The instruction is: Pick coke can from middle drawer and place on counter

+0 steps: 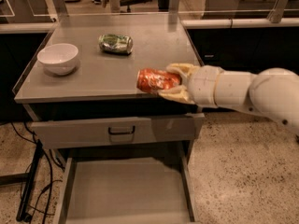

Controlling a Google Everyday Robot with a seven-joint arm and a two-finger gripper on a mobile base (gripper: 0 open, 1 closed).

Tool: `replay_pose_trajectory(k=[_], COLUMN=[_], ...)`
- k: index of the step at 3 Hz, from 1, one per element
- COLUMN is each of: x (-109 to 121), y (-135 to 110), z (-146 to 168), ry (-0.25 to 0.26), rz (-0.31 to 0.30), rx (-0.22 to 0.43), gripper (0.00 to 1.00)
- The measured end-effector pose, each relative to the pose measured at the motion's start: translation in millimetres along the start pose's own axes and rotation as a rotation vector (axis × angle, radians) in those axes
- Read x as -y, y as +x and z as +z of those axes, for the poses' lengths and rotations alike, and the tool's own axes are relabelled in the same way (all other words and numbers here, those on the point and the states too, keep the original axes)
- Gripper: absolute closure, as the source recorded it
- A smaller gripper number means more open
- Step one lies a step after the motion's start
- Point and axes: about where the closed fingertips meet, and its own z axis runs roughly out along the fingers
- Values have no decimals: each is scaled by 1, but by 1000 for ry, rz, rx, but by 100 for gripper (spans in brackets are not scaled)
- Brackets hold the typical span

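Note:
My gripper [174,82] comes in from the right and is shut on the red-orange coke can [157,80]. The can lies on its side between the cream fingers [180,69], over the front right part of the grey counter [93,73], just behind its front edge. I cannot tell whether the can touches the counter. Below, the middle drawer [124,185] stands pulled out, its flat grey floor bare.
A white bowl [58,58] sits at the counter's left. A green-and-silver can [115,43] lies on its side at the counter's back middle. The drawer front with a black handle [121,131] is closed above the open drawer. Cables lie on the floor at left.

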Motion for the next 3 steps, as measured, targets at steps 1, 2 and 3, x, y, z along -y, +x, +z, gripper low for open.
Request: replay_pose_trajectory(k=[1, 2, 3], x=[32, 52, 62], y=[4, 5, 5], z=[35, 63, 82], ry=[-37, -70, -97], rz=[8, 26, 36], rx=[-2, 5, 11], gripper=[100, 100, 100])
